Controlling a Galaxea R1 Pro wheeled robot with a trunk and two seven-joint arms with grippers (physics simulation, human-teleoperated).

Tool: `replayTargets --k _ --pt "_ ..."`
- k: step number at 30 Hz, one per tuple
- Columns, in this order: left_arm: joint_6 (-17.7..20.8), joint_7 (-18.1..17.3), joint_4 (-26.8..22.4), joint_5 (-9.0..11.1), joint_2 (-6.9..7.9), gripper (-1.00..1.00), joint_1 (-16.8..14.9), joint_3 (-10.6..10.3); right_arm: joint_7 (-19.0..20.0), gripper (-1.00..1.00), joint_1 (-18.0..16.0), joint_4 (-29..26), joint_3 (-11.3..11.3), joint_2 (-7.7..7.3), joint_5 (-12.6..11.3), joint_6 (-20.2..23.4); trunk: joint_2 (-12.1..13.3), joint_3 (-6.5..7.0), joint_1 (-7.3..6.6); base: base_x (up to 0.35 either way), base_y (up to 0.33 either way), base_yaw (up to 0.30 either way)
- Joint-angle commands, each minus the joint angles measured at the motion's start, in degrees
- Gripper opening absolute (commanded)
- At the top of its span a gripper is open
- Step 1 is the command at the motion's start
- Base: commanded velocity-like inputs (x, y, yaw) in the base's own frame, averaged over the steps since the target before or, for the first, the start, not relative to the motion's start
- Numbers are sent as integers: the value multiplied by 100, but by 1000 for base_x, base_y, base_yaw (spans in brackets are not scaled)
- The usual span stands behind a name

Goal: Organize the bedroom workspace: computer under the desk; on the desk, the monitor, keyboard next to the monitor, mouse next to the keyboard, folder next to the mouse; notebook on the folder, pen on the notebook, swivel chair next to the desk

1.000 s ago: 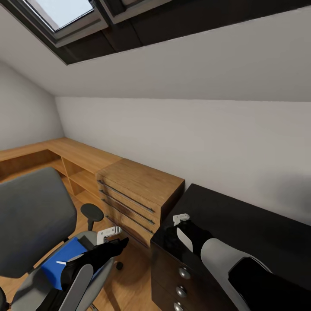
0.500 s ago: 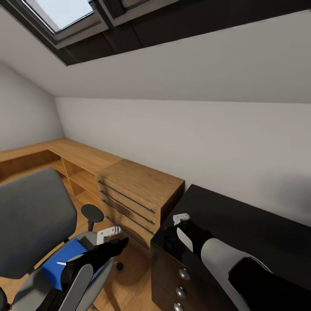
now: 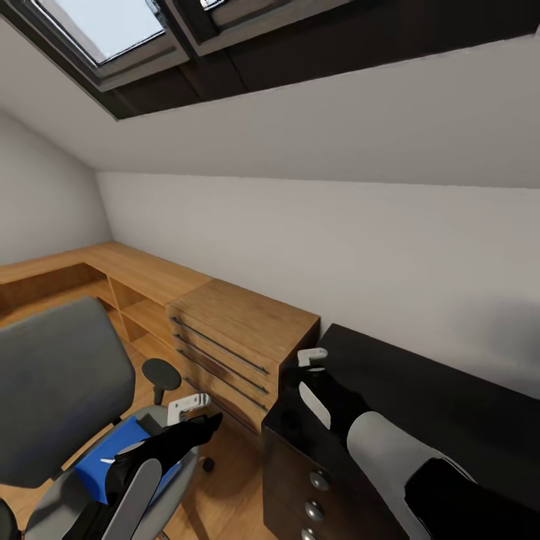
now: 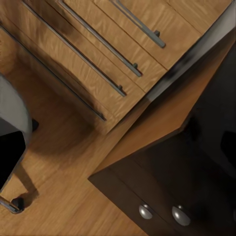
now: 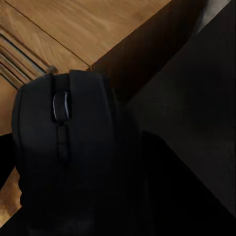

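The swivel chair [image 3: 52, 375] stands at the left with the blue folder [image 3: 120, 442] on its seat and the thin white pen [image 3: 109, 460] lying on the folder. My left gripper [image 3: 189, 407] hovers above the seat's right edge, open and empty. Over the near left corner of the black desk [image 3: 420, 390] my right gripper [image 3: 312, 358] is shut on the black mouse [image 5: 64, 147], a little above the top. The computer, monitor, keyboard and notebook are out of view.
A light wooden drawer unit [image 3: 240, 322] stands against the desk's left end, with a low wooden shelf run [image 3: 127, 270] along the wall beyond. The desk's drawers with round knobs [image 4: 179, 215] face me. A sloped ceiling with a skylight [image 3: 105, 22] hangs overhead.
My right gripper has moved a little farther over the desk corner with the mouse. The camera has shifted slightly. The left arm, chair and folder have kept their places.
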Motion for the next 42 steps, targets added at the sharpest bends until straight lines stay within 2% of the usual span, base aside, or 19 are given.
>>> replayTargets --k 1,3,6,8,11,16,19,22,28,42 --pt "7 60 -8 60 6 100 -5 -10 -194 -100 67 -195 44 -17 -84 59 38 11 -22 0 0 0" --pt "4 62 -8 60 7 100 -4 -10 -747 -100 467 -1133 37 -93 -83 279 118 47 -66 0 0 0" --pt "2 63 -8 59 7 100 -4 -7 -1148 -100 904 -2068 -14 -197 -97 592 238 101 -132 0 0 0" --pt "3 63 -8 59 8 100 -4 -9 -1410 -100 1208 -2782 -339 -265 -378 978 319 137 -176 0 0 0" --pt "5 65 -8 59 8 100 -4 -5 -1547 -100 1355 -3208 -480 -284 -595 1201 439 191 -242 0 0 0" --pt "6 76 2 59 8 100 -4 -5 -1661 -100 1455 -3491 -547 -292 -709 1307 639 280 -351 0 0 0" --pt "5 79 1 59 8 100 -4 -2 -1694 -100 1460 -3511 -557 -288 -720 1313 760 334 -417 0 0 0" --pt "5 73 37 71 2 100 -4 -1 -1964 -100 1464 -3609 -553 -253 -732 1312 880 388 -483 -25 12 0" --pt "0 79 102 77 -7 100 -4 9 -2066 -100 1464 -3686 -552 -249 -736 1301 1121 496 -615 -64 34 0" --pt "-2 81 107 85 -10 100 -4 10 -2068 -100 1464 -3689 -553 -272 -736 1291 1682 747 -923 -151 133 -279"
